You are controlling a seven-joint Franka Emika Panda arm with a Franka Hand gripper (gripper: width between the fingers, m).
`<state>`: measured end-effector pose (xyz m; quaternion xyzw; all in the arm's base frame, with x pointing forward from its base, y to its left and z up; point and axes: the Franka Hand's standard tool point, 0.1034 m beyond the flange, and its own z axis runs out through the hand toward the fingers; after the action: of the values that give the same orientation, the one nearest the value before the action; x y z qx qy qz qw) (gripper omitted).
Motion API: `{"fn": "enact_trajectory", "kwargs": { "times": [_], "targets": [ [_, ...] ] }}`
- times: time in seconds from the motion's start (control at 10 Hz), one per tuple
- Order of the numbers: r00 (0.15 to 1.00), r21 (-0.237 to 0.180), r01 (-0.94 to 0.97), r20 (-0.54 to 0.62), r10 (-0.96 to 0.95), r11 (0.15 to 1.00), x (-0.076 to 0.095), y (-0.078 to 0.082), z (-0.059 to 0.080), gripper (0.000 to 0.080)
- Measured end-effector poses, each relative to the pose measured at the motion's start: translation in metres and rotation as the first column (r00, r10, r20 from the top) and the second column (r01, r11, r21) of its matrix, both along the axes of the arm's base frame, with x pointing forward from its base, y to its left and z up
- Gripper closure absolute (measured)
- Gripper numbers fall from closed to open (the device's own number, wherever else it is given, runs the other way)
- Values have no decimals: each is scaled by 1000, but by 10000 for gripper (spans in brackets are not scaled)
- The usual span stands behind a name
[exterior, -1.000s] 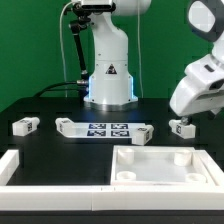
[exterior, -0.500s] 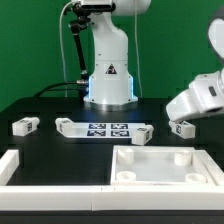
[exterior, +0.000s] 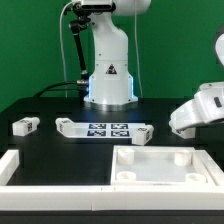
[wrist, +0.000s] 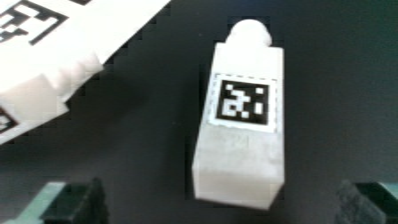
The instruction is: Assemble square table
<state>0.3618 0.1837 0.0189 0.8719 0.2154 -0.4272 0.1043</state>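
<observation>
Table top (exterior: 165,150): on surface (exterior: 40,145), front; no legs fitted. Leg (wrist: 240,110): lying loose between spread fingers (wrist: 57,203) of hand (wrist: 217,202), ungrasped. Second leg (exterior: 25,126): loose, exterior view's left. Assembly barely begun.

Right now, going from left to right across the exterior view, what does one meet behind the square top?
leg block → marker board → gripper, low over the black table at the exterior view's right.
</observation>
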Motion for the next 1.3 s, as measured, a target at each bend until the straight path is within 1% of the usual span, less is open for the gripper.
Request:
{"fn": "enact_trajectory", "kwargs": {
  "times": [0.1, 0.2, 0.5, 0.6, 0.7, 1.3],
  "targets": [
    [1000, 0, 5, -5, -5, 1000, -11, -7, -7, 150],
    [1000, -4, 8, -14, -8, 1000, -18, -11, -10, 150],
    [1000, -2, 8, -11, -8, 1000, -16, -9, -10, 163],
    [1000, -2, 8, -11, -8, 1000, -16, -9, -11, 336],
    [1000, -2, 8, -12, -8, 1000, -16, -10, -11, 490],
    [1000, -2, 8, -12, -8, 1000, -16, -10, -11, 489]
  ]
}}
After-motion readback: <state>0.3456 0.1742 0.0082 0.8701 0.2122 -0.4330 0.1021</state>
